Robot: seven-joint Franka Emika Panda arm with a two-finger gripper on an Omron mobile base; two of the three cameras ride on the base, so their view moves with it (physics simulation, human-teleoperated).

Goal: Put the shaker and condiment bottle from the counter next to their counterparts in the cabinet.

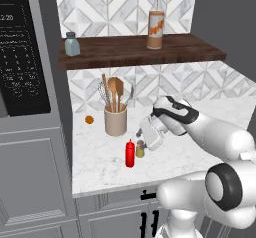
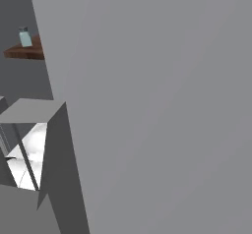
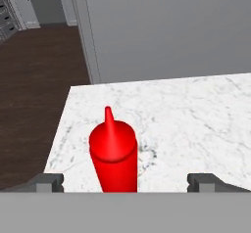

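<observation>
The red condiment bottle (image 1: 130, 153) stands on the white marble counter (image 1: 100, 162) near its front edge. Just right of it stands the yellow-green shaker (image 1: 140, 149), partly covered by my hand. My gripper (image 1: 143, 137) hovers low right beside the shaker, pointing at the bottle. In the hand view the condiment bottle (image 3: 113, 153) stands upright between and just ahead of my gripper's (image 3: 126, 182) wide-apart fingertips (image 3: 46, 182), which hold nothing. On the dark wooden shelf (image 1: 125, 52) stand the blue-grey shaker (image 1: 72, 44) at the left and the tall orange-labelled bottle (image 1: 156, 24) further right.
A beige utensil holder (image 1: 115, 120) with spoons and a whisk stands behind the bottle, a small orange thing (image 1: 89, 119) left of it. A microwave (image 1: 22, 52) and a tall grey unit bound the counter's left side. A grey panel (image 2: 147, 105) blocks the right base view; the blue-grey shaker (image 2: 24, 37) shows at its left.
</observation>
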